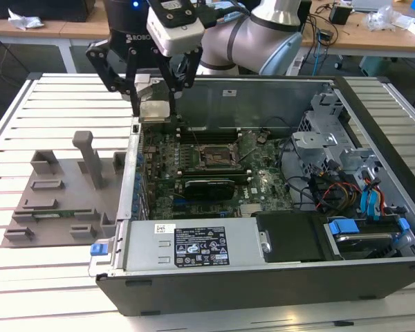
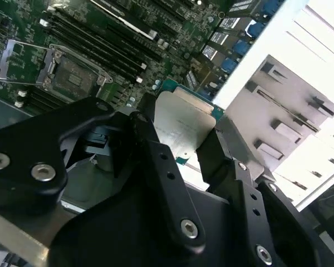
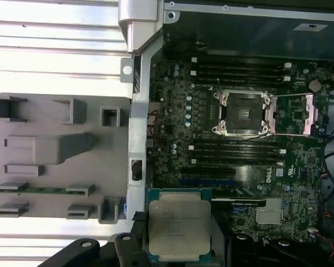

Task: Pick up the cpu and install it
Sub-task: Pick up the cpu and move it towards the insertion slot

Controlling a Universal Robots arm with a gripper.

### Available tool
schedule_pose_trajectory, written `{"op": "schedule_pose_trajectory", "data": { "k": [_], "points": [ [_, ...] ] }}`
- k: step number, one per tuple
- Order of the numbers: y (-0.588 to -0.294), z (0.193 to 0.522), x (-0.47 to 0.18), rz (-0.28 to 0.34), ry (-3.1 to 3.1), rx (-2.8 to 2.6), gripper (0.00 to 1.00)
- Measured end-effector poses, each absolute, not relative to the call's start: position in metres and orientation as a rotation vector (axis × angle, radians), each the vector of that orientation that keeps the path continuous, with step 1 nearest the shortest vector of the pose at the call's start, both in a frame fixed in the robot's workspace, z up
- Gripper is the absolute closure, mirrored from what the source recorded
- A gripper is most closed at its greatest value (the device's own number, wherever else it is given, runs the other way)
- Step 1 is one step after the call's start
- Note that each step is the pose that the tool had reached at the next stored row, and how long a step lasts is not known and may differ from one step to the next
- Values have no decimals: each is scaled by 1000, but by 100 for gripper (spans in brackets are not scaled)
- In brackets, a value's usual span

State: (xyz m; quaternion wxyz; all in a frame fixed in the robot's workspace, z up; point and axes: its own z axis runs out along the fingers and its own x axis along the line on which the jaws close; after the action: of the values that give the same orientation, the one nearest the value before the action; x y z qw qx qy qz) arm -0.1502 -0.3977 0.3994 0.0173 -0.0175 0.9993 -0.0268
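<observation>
Slatted table (image 1: 55,104), arm (image 1: 263,34) over open case (image 1: 263,290), hand (image 1: 154,111) gripping cpu (image 3: 178,228)

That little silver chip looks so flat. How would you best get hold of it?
By two opposite edges of the cpu, coming straight down from above. It is a thin flat square held level, so only its edges offer a grip; the gripper has its jaws closed on it that way.

The arm (image 1: 263,31) is rounded silver-grey with a pale blue joint cap (image 1: 292,43). Its gripper (image 1: 154,104) is matte black, its jointed fingers (image 2: 156,161) studded with silver screws (image 2: 189,228); a white camera block (image 1: 174,24) rides on the wrist.
</observation>
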Motion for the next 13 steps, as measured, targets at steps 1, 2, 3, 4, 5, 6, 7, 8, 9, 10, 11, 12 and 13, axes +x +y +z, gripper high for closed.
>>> {"op": "schedule_pose_trajectory", "data": {
  "k": [1, 2, 3, 4, 5, 6, 7, 8, 9, 10, 11, 12, 13],
  "points": [
    [-397, 399, -145, -84, 3106, -54, 45],
    [-397, 399, -141, -85, 3106, -55, 45],
    [-397, 399, -138, -85, 3106, -55, 45],
    [-397, 399, -134, -85, 3106, -54, 45],
    [-397, 399, -132, -85, 3106, -54, 45],
    [-397, 399, -130, -85, 3106, -54, 45],
    [-397, 399, -127, -86, 3106, -55, 45],
    [-397, 399, -125, -86, 3106, -55, 45],
    [-397, 399, -122, -86, 3106, -55, 45],
    [-397, 399, -120, -86, 3106, -55, 45],
    [-397, 399, -117, -86, 3107, -54, 45],
    [-397, 399, -114, -87, 3107, -54, 45],
    [-397, 399, -112, -87, 3107, -55, 45]
  ]
}}
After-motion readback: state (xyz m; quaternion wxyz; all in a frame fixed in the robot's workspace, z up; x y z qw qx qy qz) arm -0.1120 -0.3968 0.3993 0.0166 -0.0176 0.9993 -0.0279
